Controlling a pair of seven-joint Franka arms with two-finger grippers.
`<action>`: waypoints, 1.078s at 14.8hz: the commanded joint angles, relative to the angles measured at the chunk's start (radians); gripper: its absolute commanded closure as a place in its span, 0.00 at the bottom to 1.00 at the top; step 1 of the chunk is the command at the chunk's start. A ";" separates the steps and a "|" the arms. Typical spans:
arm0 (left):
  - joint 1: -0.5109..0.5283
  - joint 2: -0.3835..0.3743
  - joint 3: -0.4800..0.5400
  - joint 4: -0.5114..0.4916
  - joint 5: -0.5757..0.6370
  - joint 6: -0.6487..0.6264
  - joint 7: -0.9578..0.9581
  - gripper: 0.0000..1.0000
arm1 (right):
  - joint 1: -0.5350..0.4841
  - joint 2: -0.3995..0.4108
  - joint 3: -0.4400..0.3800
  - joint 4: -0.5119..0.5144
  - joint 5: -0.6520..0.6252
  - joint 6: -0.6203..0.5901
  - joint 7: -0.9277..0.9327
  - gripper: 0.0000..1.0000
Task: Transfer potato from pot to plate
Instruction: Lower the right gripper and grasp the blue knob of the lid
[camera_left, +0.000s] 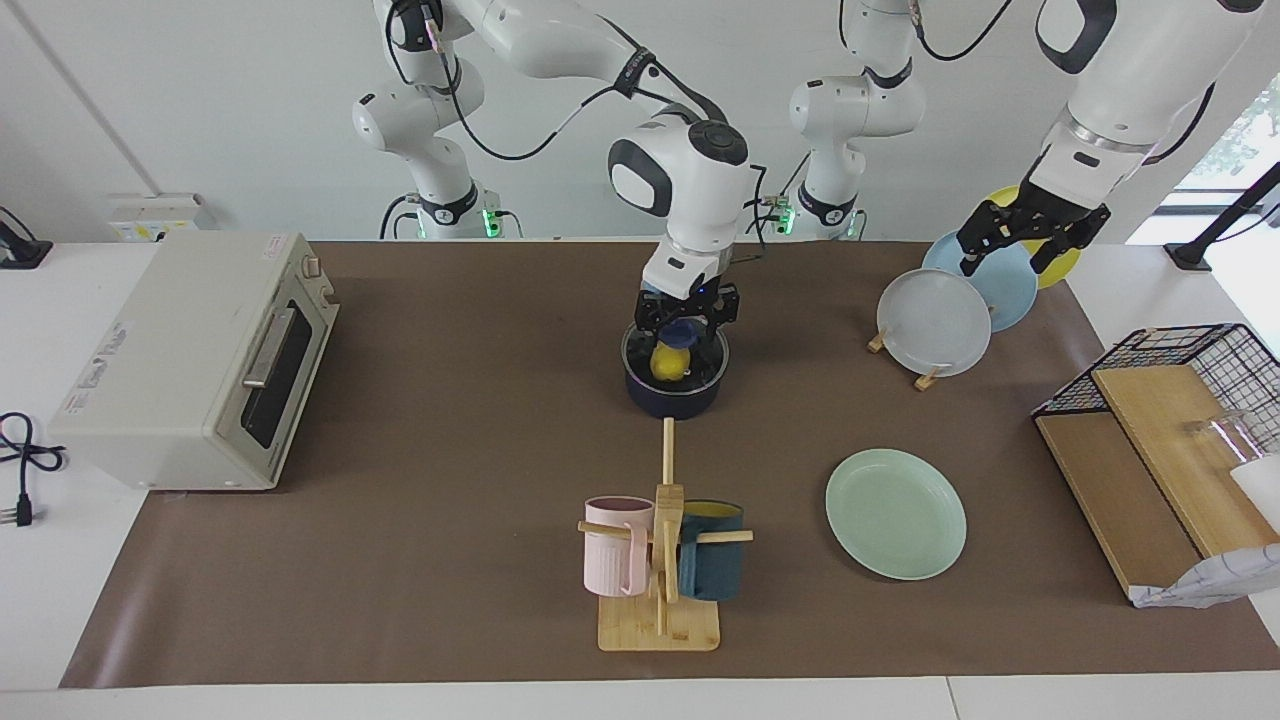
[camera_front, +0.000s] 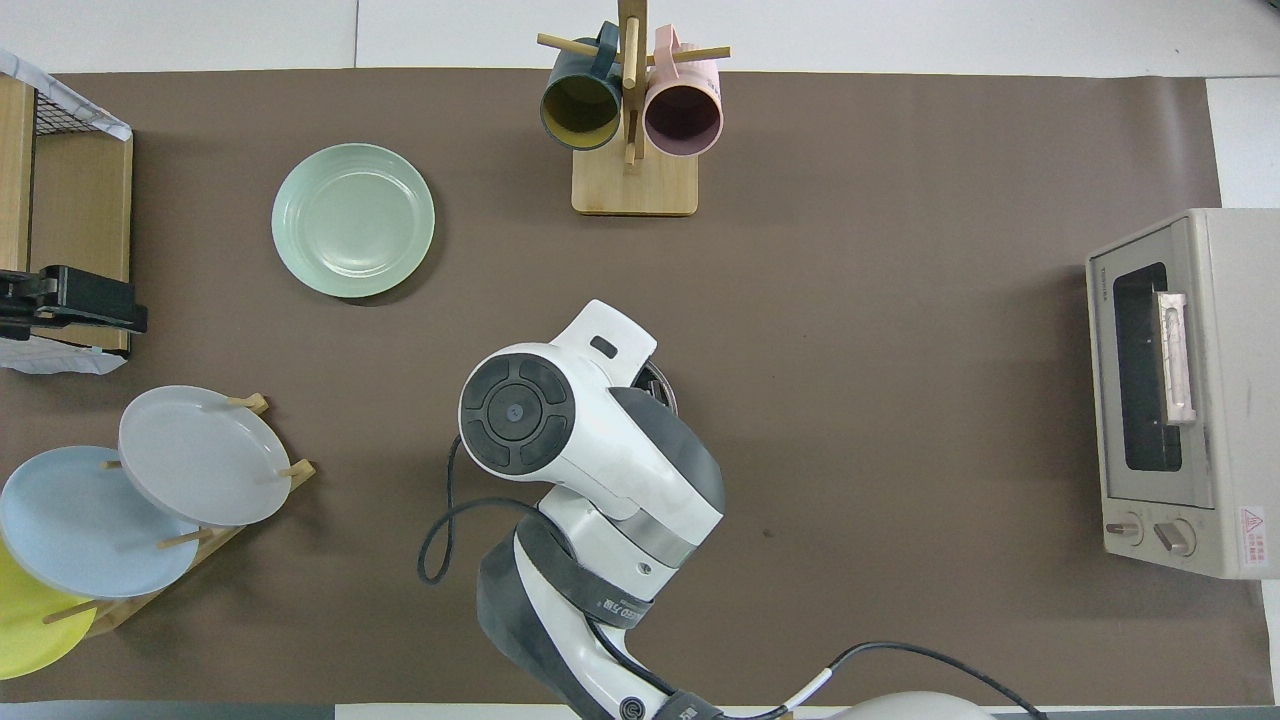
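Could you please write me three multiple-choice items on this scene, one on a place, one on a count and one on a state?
1. Where is the potato?
A. on the mint-green plate
B. in the pot
C. in the toaster oven

2. How many mugs hang on the wooden mug stand?
A. one
B. two
C. four

3. What is the right claw doing?
A. hanging over the rack of plates
B. resting on the toaster oven
C. reaching for the blue knob above the pot

Answers:
1. B, the yellow potato shows inside the pot's rim, and the mint-green plate is bare.
2. B, a pink mug and a dark teal mug hang there.
3. C, its fingers stand on either side of the blue knob; the left claw is the one over the plate rack.
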 joint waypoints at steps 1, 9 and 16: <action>0.006 -0.013 -0.009 -0.014 0.019 -0.008 -0.002 0.00 | -0.005 -0.031 0.005 -0.042 -0.004 0.006 0.013 0.13; -0.006 -0.013 -0.016 -0.014 0.017 0.010 -0.005 0.00 | -0.006 -0.036 0.005 -0.050 -0.002 0.012 0.011 0.42; -0.063 -0.011 -0.018 -0.025 0.017 0.073 -0.014 0.00 | -0.049 -0.057 0.005 0.003 0.003 -0.037 -0.033 0.56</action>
